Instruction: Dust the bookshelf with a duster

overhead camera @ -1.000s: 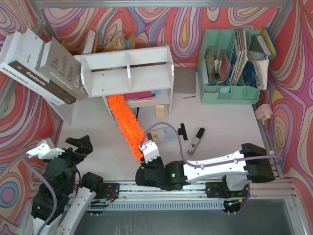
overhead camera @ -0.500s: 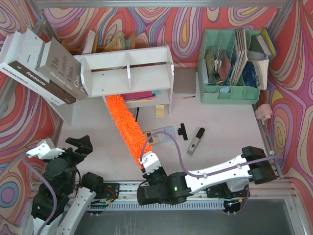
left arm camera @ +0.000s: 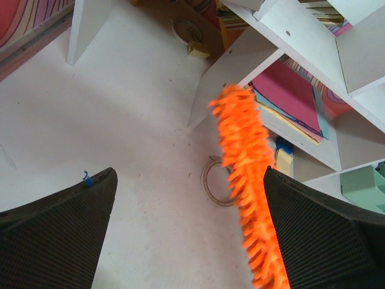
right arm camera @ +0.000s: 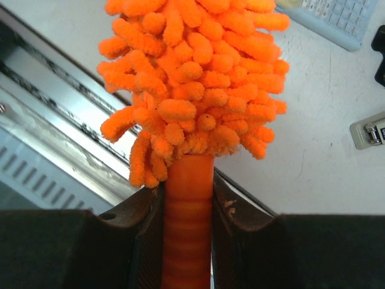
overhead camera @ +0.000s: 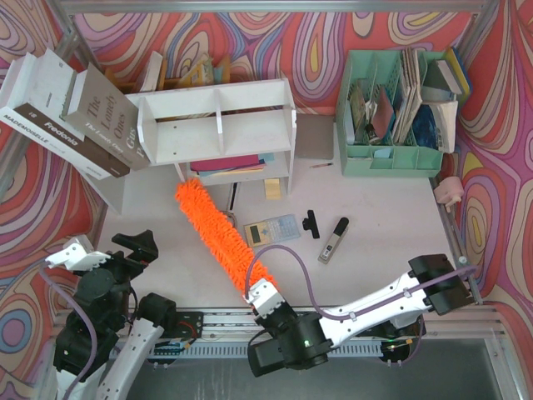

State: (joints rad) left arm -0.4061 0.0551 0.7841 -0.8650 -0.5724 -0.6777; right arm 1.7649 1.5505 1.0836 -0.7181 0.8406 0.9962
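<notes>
- Swirling red, orange and purple walls (overhead camera: 333, 33) close in a white table (overhead camera: 383, 217), with both arm bases along its near edge.
- At the far left corner, a stack of large books (overhead camera: 58, 117) leans to one side, touching the left end of the bookshelf.
- Near the near-left corner, the left gripper (overhead camera: 104, 248) hangs above the table with its jaws spread as wide as they go and nothing between them. Its black fingers (left arm camera: 54, 235) frame the left wrist view.
- Along the far edge, left of centre, the white bookshelf (overhead camera: 250, 125) stands upright, with flat coloured folders in its lower tier.
- From just in front of the bookshelf's lower left compartment, the orange duster (overhead camera: 218, 237) runs diagonally toward the middle of the near edge. Whether its fluffy tip touches the bookshelf is unclear.
- A tape ring (left arm camera: 203, 180) lies on the table just beside the duster.
- At the middle of the near edge, the right gripper (right arm camera: 187, 235) is clamped narrowly on the duster's ribbed handle, one finger on each side.
- A pale calculator (overhead camera: 272, 229) lies just right of the duster, with a small black clip (overhead camera: 311, 223) near it.
- At the far right corner, a mint green organizer (overhead camera: 371, 158) holds papers and books.
</notes>
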